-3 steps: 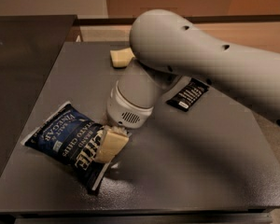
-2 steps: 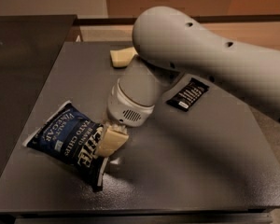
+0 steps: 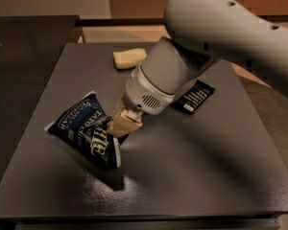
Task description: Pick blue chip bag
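The blue chip bag (image 3: 83, 128) is a dark navy crinkly bag with white lettering, at the left middle of the dark table (image 3: 206, 171). It hangs tilted, its right end raised, with a shadow on the table beneath it. My gripper (image 3: 123, 124) reaches down from the big grey arm and its cream fingers are shut on the bag's right edge.
A pale yellow sponge-like block (image 3: 128, 58) lies at the back of the table. A small black snack bar wrapper (image 3: 194, 97) lies right of the arm. The table's left edge runs close to the bag, with a dark surface (image 3: 24, 47) beyond it.
The gripper has risen and moved slightly right with the bag in it. The bag's right end has lifted off the table.
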Available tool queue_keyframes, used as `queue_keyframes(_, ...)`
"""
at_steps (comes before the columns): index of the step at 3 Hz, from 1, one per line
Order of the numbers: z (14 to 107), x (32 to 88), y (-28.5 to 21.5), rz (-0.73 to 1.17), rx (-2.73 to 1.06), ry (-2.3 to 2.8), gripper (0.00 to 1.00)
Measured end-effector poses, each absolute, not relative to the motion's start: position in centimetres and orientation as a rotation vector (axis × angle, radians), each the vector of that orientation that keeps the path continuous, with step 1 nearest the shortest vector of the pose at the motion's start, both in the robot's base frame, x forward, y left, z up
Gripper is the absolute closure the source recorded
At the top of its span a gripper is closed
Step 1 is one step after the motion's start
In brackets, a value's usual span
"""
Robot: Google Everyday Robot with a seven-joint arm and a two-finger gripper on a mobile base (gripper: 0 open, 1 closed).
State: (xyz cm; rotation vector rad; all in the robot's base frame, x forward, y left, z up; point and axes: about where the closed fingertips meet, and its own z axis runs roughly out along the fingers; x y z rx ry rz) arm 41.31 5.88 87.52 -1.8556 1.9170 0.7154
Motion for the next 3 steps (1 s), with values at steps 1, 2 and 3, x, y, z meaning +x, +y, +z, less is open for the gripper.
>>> queue_keyframes(1,90.9,43.0,4.3,0.724,-1.777,1.894,1.0)
queue_keyframes(2,94.9,44.7,2.7,0.703,-1.711,1.846,1.0)
queue_keyframes(3,98.5,45.8,1.6,0.67,-1.682,1.786,1.0)
